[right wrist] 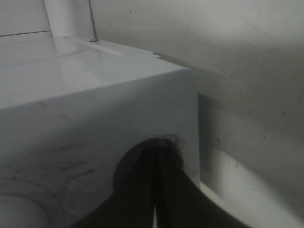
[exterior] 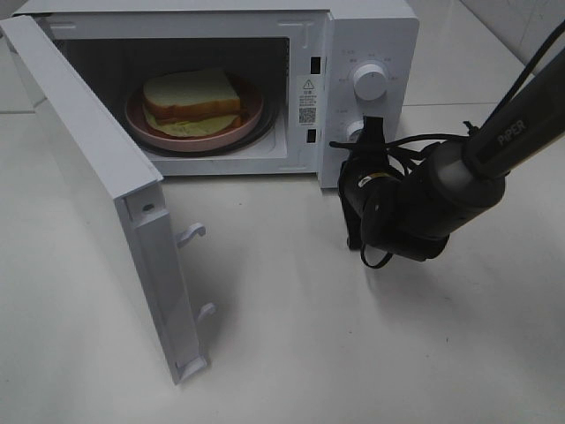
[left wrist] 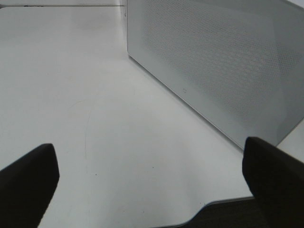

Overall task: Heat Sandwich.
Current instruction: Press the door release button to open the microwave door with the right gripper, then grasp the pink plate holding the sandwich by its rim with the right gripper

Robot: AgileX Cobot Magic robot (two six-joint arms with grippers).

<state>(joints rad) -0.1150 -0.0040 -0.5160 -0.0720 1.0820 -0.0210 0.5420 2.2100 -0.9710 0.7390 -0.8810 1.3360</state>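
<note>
Judging the door (exterior: 88, 177) the step in hand, we saw the sandwich (exterior: 192, 99) resting on its pink plate (exterior: 252, 119) inside the microwave (exterior: 371, 35). Our left gripper (left wrist: 149, 147), fingers spread, faced the door's outer panel; a broad, steady push would latch it best. Our right gripper (exterior: 368, 131), seemingly clenched on nothing, sat at the round button below the lower knob (exterior: 355, 131)

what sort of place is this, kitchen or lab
Probably a lab bench set up like a kitchen: a microwave on a white table, a sandwich on a plate inside, a robot arm at its controls.
</note>
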